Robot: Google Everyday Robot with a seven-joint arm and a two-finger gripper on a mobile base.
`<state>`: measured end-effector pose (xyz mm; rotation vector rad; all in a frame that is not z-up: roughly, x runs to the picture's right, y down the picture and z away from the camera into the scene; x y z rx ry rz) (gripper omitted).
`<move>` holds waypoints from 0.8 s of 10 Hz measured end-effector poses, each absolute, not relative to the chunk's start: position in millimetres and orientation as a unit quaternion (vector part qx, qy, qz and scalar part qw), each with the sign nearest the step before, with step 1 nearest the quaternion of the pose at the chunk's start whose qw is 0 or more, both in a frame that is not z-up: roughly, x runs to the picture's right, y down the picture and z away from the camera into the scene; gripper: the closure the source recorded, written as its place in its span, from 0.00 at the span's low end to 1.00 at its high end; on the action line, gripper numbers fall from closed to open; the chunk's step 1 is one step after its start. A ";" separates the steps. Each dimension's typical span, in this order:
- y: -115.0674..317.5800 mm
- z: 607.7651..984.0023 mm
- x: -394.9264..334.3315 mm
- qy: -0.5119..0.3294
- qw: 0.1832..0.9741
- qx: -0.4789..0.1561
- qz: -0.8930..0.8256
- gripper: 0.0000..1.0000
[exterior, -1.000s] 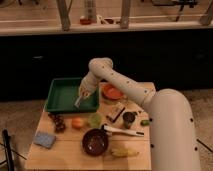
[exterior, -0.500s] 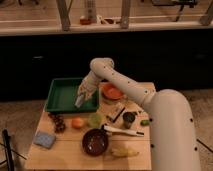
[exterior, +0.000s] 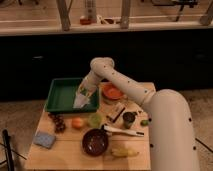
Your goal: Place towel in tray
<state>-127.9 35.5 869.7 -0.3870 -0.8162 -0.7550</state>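
A green tray [exterior: 62,94] sits at the back left of the wooden table [exterior: 65,150]. My gripper [exterior: 85,91] hangs over the tray's right part, at the end of the white arm [exterior: 125,82]. A pale towel [exterior: 82,99] is below it, in the tray's right front area. The towel's lower end is at or just above the tray floor; I cannot tell whether it touches, or whether the towel has been let go.
An orange plate [exterior: 112,92] lies right of the tray. In front are grapes [exterior: 56,121], an orange [exterior: 77,122], a green cup [exterior: 95,119], a dark bowl [exterior: 95,141], a blue sponge [exterior: 44,139], a banana [exterior: 122,152], a dark cup [exterior: 129,119] and a utensil [exterior: 122,132].
The gripper has shifted slightly right over the tray. I cannot tell whether the towel has been let go into the tray.
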 end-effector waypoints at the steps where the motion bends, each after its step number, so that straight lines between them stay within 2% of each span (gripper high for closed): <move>1: 33.0 870.3 -127.2 -0.385 0.831 -0.186 -0.355 0.39; 2: 29.7 870.3 -129.3 -0.385 0.830 -0.191 -0.356 0.27; 3: 27.1 870.4 -131.7 -0.386 0.828 -0.196 -0.356 0.21; 8: 19.8 868.0 -129.2 -0.376 0.832 -0.202 -0.354 0.20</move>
